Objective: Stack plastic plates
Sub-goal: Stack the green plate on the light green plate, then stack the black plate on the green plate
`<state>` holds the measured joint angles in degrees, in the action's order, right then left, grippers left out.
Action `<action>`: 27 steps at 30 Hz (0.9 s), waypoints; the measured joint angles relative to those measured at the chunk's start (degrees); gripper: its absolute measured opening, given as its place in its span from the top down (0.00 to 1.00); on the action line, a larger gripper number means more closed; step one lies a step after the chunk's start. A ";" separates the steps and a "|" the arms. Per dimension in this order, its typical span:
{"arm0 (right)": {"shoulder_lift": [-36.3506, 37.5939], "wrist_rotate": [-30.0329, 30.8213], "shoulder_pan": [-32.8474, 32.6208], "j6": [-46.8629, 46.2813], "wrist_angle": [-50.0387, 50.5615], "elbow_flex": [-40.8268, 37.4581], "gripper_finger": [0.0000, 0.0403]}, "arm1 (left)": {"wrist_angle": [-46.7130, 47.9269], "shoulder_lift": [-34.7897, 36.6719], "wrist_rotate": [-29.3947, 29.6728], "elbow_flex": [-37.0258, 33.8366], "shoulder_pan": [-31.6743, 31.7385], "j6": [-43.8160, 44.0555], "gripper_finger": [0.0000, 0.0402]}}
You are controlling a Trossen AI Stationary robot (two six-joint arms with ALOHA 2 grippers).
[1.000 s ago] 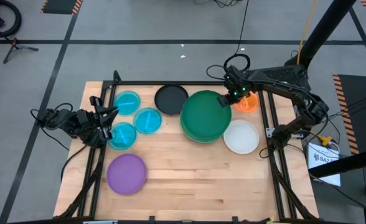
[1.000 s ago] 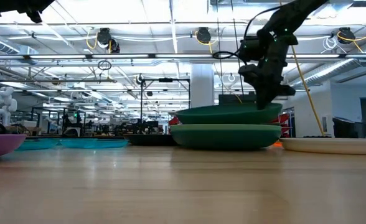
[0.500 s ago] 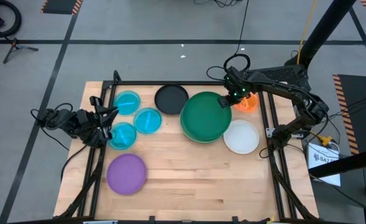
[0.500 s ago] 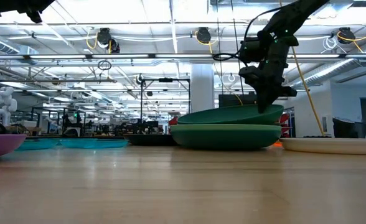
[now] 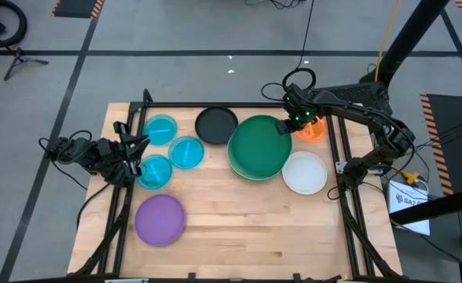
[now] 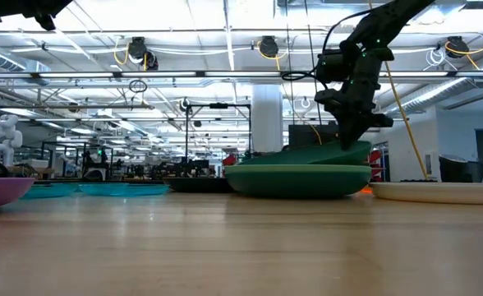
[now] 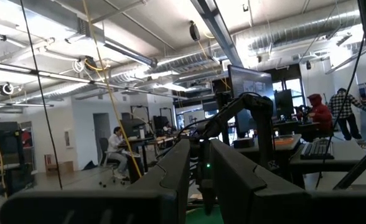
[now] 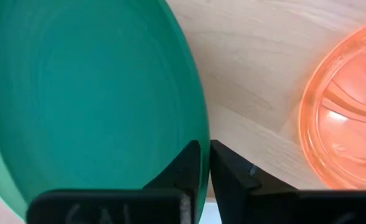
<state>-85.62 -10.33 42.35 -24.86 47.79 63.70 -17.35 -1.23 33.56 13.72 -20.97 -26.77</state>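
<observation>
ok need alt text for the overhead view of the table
The right claw pinches the far rim of a dark green plate lying on a lighter green plate at mid-table. Black, white, purple and three blue plates surround it; the left claw waits left.

Both arms are dark, jointed, matte black. The right arm (image 5: 349, 106) carries looped black cables near its wrist at twelve o'clock and a small green light by the right gripper (image 5: 292, 124). Its fingers (image 8: 189, 165) are flat black blades. The left arm (image 5: 89, 153) trails bunched black cables; its left gripper (image 5: 137, 149) is black.
</observation>
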 joint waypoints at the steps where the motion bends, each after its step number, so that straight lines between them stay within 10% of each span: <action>1: 0.00 0.02 0.00 0.00 -0.05 0.00 0.90 | 0.02 0.01 0.00 0.00 0.00 0.00 0.82; 27: 0.00 0.11 -7.22 -2.45 -15.04 0.01 0.71 | 0.01 0.00 0.00 0.00 0.00 -0.01 0.82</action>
<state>-85.62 -10.22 35.13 -27.31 32.75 63.71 -17.34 -1.23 33.56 13.72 -20.97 -26.79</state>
